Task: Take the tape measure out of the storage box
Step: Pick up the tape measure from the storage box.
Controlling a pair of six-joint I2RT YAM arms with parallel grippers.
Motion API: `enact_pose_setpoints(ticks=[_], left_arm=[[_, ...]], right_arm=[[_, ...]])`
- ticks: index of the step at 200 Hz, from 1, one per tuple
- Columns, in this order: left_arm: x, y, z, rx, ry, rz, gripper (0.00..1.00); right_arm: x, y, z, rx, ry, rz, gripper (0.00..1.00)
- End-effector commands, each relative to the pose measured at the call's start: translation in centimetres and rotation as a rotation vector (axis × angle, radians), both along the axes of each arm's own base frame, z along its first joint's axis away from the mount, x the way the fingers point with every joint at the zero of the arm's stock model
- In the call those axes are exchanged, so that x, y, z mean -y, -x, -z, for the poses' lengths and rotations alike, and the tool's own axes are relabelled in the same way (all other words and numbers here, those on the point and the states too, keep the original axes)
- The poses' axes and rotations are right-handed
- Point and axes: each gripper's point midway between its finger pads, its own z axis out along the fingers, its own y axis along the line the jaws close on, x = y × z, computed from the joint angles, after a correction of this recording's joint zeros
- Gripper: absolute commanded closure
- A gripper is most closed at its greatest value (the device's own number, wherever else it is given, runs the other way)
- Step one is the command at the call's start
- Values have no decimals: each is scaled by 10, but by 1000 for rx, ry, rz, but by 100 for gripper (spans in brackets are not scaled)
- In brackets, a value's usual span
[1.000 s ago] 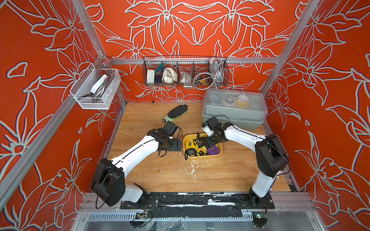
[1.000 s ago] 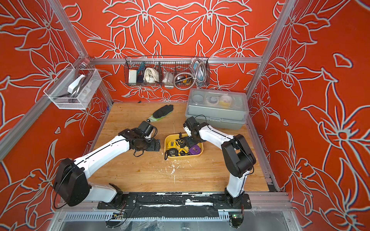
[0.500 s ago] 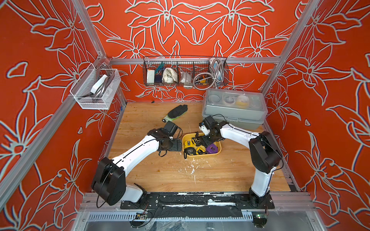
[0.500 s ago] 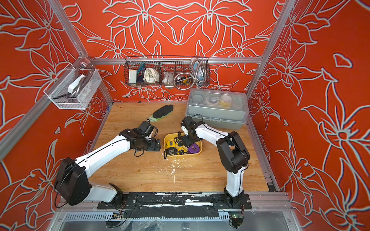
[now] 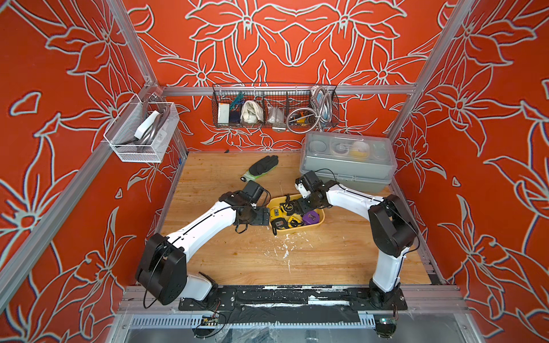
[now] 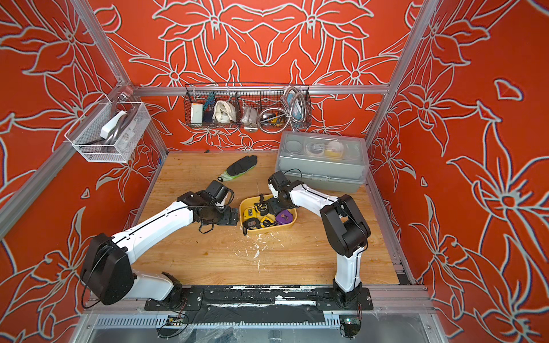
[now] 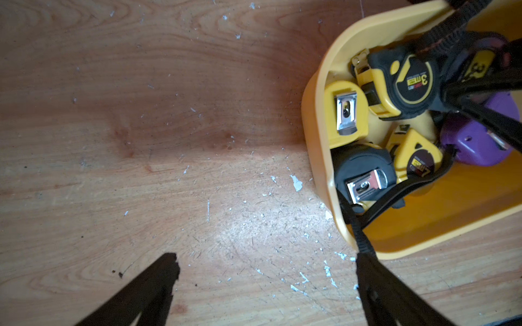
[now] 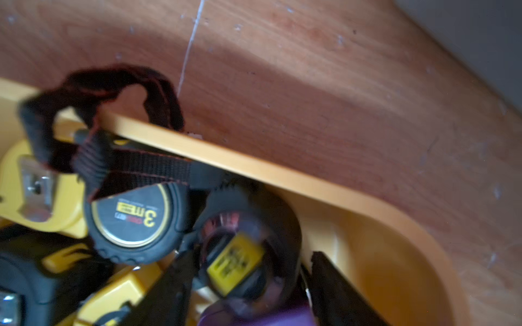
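Note:
The yellow storage box (image 5: 297, 230) (image 6: 267, 230) lies mid-table and holds several tape measures. My right gripper (image 5: 300, 206) (image 8: 248, 268) reaches down into it. Its fingers stand open on either side of a black tape measure (image 8: 243, 254) with a yellow label, close to it, with a thin gap at one finger. A black-and-yellow 3 m tape measure (image 8: 132, 217) (image 7: 409, 81) and a purple one (image 5: 310, 217) (image 7: 477, 141) lie beside it. My left gripper (image 5: 263, 216) (image 7: 267, 262) is open and empty, low over the wood just outside the box's left end.
A black wrist strap (image 7: 358, 225) hangs over the box rim toward one left finger. Behind the box stands a grey lidded case (image 5: 347, 166), and a black glove (image 5: 261, 167) lies on the wood. Wire baskets (image 5: 273, 110) (image 5: 142, 133) hang on the walls.
My right arm has swung left and its gripper has shifted leftwards inside the box, its jaws a touch narrower. The box has slid slightly left. The left arm has not moved.

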Motion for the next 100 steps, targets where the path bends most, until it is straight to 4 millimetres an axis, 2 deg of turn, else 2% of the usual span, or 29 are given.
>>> enact_pose_setpoints(ticks=[1, 20, 51, 79, 100], left_arm=[[2, 3, 0, -3, 5, 17, 0], [4, 3, 0, -5, 11, 18, 0], [3, 5, 1, -6, 8, 18, 0], [-1, 8, 2, -7, -3, 16, 0], [-2, 9, 2, -4, -7, 16, 0]], right_arm=[[2, 16, 29, -79, 37, 4, 14], [-6, 12, 28, -79, -7, 30, 1], [-7, 5, 36, -81, 47, 41, 0], [-10, 8, 47, -123, 62, 23, 7], [-5, 8, 51, -123, 99, 42, 7]])
